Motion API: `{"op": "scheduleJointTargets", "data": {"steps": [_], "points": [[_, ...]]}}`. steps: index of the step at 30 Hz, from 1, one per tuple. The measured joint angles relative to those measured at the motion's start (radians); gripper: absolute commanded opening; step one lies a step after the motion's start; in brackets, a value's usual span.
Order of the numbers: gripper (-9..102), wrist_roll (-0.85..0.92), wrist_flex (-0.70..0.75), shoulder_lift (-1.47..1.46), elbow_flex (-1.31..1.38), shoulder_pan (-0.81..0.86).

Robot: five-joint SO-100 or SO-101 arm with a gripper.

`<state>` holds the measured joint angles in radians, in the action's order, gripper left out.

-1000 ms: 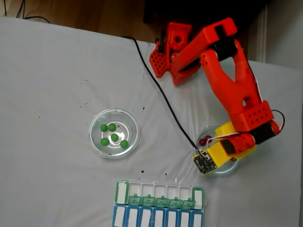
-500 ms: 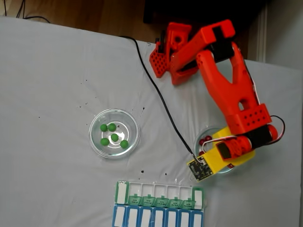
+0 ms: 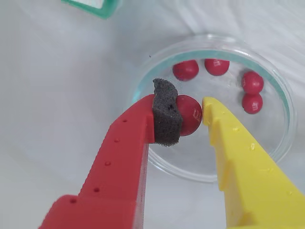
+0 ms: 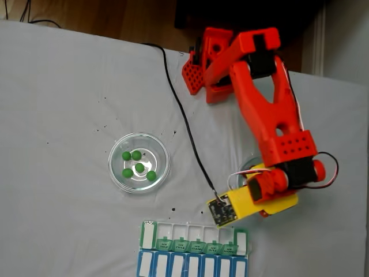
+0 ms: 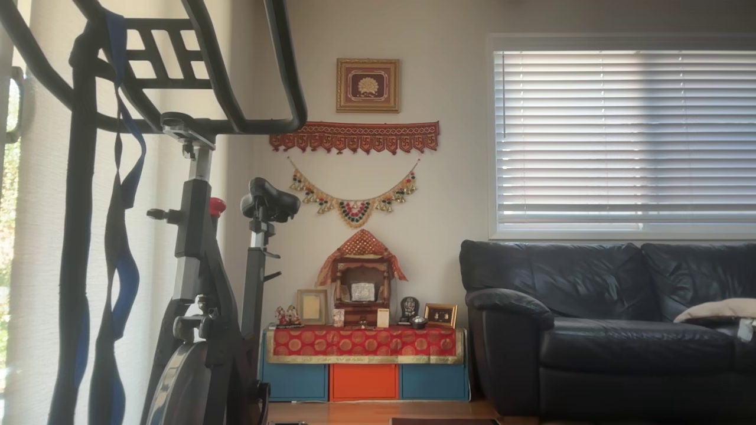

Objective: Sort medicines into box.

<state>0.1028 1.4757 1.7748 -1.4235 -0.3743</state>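
While four red balls lie in the dish, fingers pinch one.

Two clear glass dishes on a white cloth, exercise bike, black leather sofa, window blinds, framed picture on the wall.

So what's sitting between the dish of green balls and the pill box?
Nothing but bare white cloth with a few dark specks, as the fixed view shows.

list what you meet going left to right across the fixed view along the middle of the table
glass dish of green balls → black cable → yellow and red tool over the second dish
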Motion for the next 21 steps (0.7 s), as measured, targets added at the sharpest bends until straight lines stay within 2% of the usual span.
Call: {"op": "scheduleJointTargets", "data": {"steps": [10,21], "points": [[1,0.003,-0.041,-0.048,0.048,0.114],[1,-0.005,-0.066,-0.249,0.198,0.206]]}}
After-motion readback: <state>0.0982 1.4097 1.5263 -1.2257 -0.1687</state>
